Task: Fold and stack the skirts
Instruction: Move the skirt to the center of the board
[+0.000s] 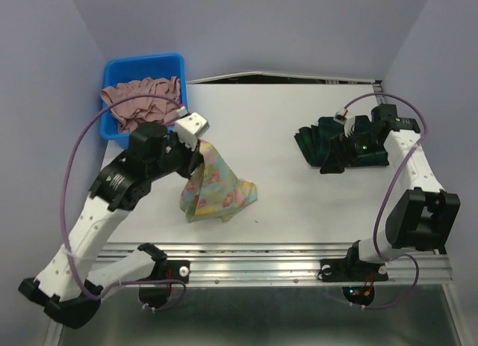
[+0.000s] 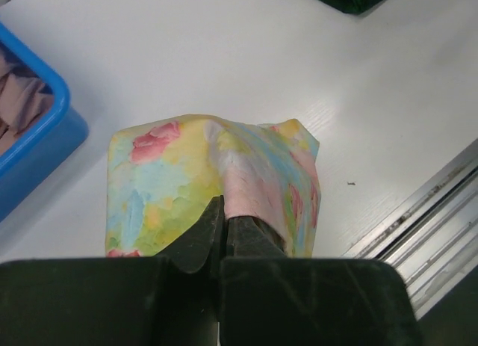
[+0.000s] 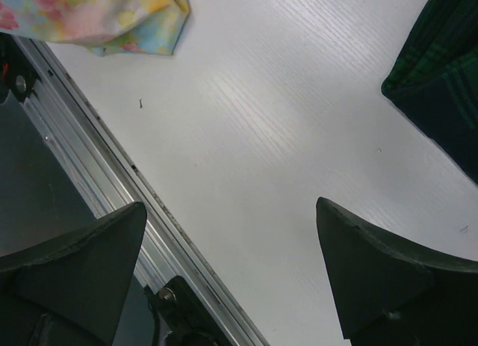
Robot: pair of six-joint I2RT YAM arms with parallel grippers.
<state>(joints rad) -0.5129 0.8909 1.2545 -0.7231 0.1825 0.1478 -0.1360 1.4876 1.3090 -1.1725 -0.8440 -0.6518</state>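
The pale yellow floral skirt (image 1: 216, 187) hangs in a cone from my left gripper (image 1: 199, 142), its lower part resting on the white table (image 1: 269, 122). In the left wrist view the gripper (image 2: 222, 208) is shut on a pinched fold of this skirt (image 2: 172, 174). The dark green-navy plaid skirt (image 1: 328, 135) lies bunched at the right of the table. My right gripper (image 1: 334, 162) hovers at its near edge, open and empty. In the right wrist view the gripper (image 3: 231, 211) is over bare table, with the plaid skirt (image 3: 441, 84) at the upper right and the floral skirt (image 3: 104, 17) at the top left.
A blue plastic bin (image 1: 119, 69) holding pinkish cloth (image 1: 142, 99) stands at the back left, close behind the left gripper; it also shows in the left wrist view (image 2: 37, 144). An aluminium rail (image 1: 276, 255) runs along the table's near edge. Grey walls close the sides.
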